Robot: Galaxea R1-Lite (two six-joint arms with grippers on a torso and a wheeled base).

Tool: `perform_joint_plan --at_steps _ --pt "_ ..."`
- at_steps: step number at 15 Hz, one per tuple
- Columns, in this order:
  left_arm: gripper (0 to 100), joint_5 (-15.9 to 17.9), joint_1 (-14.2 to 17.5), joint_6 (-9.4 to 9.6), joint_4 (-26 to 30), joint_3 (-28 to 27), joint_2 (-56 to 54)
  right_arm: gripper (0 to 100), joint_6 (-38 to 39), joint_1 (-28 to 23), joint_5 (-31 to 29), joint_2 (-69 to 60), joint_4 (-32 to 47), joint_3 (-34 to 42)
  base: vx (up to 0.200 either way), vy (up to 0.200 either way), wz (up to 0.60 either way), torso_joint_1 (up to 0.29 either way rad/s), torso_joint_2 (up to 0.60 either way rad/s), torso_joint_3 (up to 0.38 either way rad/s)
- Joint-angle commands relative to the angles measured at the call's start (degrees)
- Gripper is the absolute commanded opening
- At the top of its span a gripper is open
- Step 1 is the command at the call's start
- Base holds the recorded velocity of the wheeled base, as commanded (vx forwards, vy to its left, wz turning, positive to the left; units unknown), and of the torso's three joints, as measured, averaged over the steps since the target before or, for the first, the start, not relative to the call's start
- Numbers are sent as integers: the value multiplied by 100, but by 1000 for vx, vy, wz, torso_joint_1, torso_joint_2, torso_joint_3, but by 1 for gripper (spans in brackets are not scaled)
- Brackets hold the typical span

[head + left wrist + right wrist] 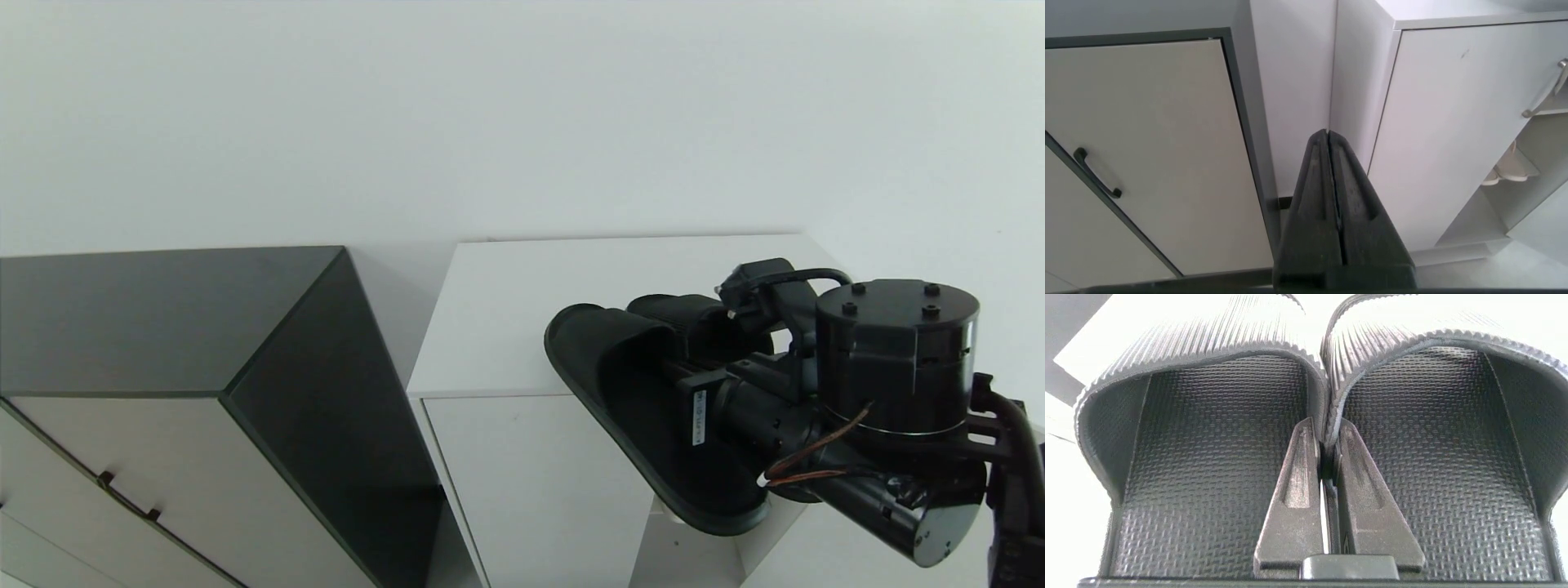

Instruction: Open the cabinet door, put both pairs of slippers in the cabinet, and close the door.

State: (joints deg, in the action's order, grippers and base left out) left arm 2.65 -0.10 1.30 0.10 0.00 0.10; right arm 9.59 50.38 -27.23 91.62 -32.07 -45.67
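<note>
The pair of black ribbed rubber slippers (641,408) is held side by side in the air in front of the upper front edge of the tall white cabinet (604,278). The toes are pointed towards the wall and the footbeds are turned towards the robot. Whether the soles touch the cabinet cannot be determined, as the arm hides the heel ends. The right gripper (1325,437) is clamped on the two adjoining inner side walls of the slippers, with its fingers pressed close together between the footbeds. The left gripper (1328,139) is seen lower down, facing the gap between the white cabinet and the dark grey cabinet with pale drawer fronts (163,318); its jaws are closed together with nothing between them. The white cabinet door (531,482) appears swung open, though how far cannot be judged. In the left wrist view its metal bar handle (1545,88) is cut off at the frame edge. Beyond the door, a pale pair of footwear (1511,167) is partly visible on an inner shelf; its exact kind is hard to make out.
</note>
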Motion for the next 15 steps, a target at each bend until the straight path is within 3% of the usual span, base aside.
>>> perform_joint_plan --at_steps 1,15 --pt "0 -1 1 1 -1 0 -1 0 -1 7 -1 22 8 5 0 0 0 0 0 0" --pt "0 -1 1 1 -1 0 -1 0 -10 24 -28 -66 8 5 -171 0 0 2 3 2"
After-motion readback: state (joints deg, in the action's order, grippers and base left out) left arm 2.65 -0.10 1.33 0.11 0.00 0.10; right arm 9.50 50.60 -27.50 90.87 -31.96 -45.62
